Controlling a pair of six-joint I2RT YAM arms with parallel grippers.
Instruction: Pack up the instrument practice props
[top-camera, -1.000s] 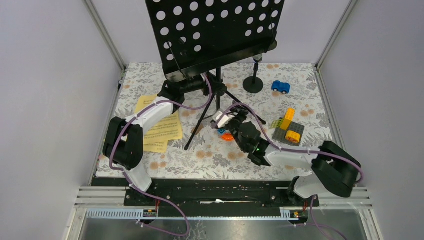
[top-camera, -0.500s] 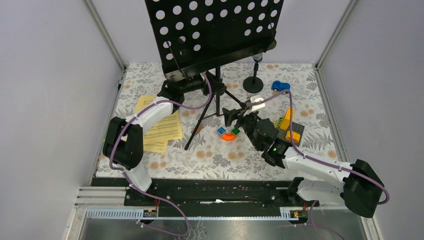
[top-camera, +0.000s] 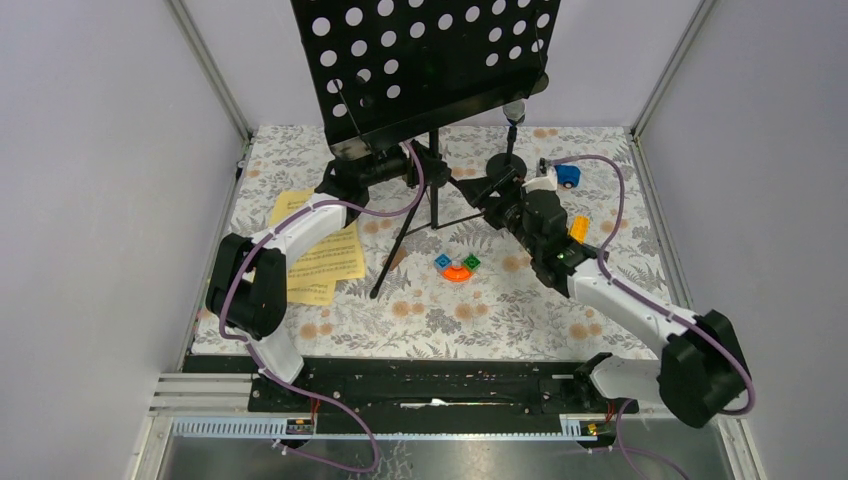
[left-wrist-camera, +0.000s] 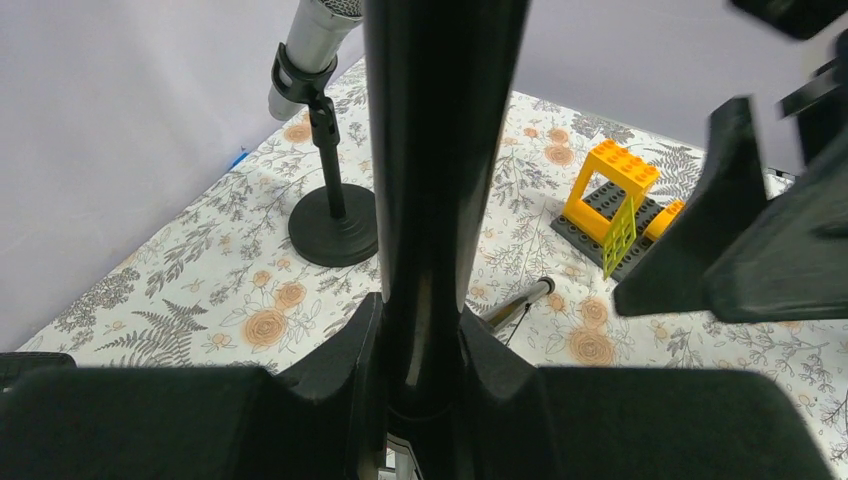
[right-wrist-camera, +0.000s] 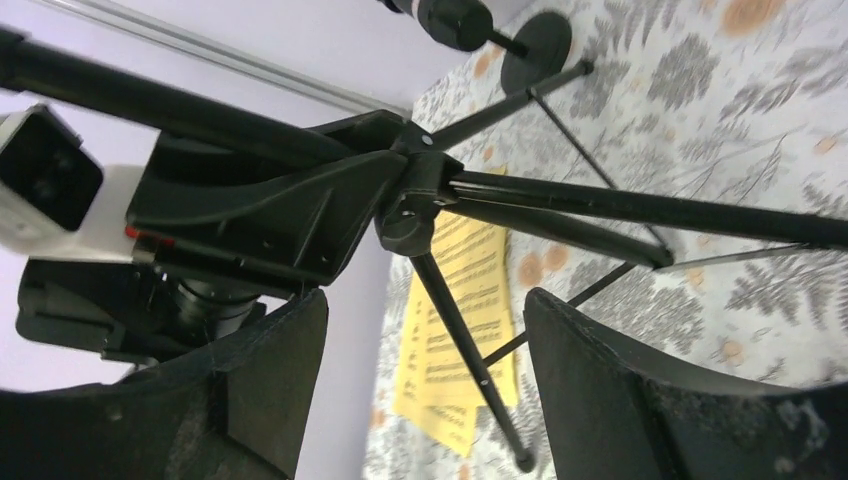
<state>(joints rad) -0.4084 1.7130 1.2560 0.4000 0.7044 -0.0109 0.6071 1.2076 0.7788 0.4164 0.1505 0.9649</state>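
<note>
The black perforated music rack (top-camera: 430, 60) stands at the back on tripod legs (top-camera: 400, 240). My left gripper (top-camera: 420, 165) is shut on its pole (left-wrist-camera: 440, 150), low down by the leg hub (right-wrist-camera: 410, 200). My right gripper (top-camera: 492, 200) hangs open just right of the hub, over a tripod leg, with nothing between its fingers (right-wrist-camera: 270, 370). Yellow sheet-music pages (top-camera: 320, 255) lie to the left. A silver microphone (left-wrist-camera: 315, 35) sits in a round-based holder (left-wrist-camera: 333, 225) behind the right gripper.
A small blue toy car (top-camera: 568, 176) sits at the back right. An orange curved block (top-camera: 457, 268) lies mid-table. A yellow and grey brick build (left-wrist-camera: 610, 195) stands to the right, partly under my right arm. Walls close in on three sides.
My right gripper has left the orange block, swung back and right to the tripod hub, and opened wider. The left gripper has kept its hold on the pole.
</note>
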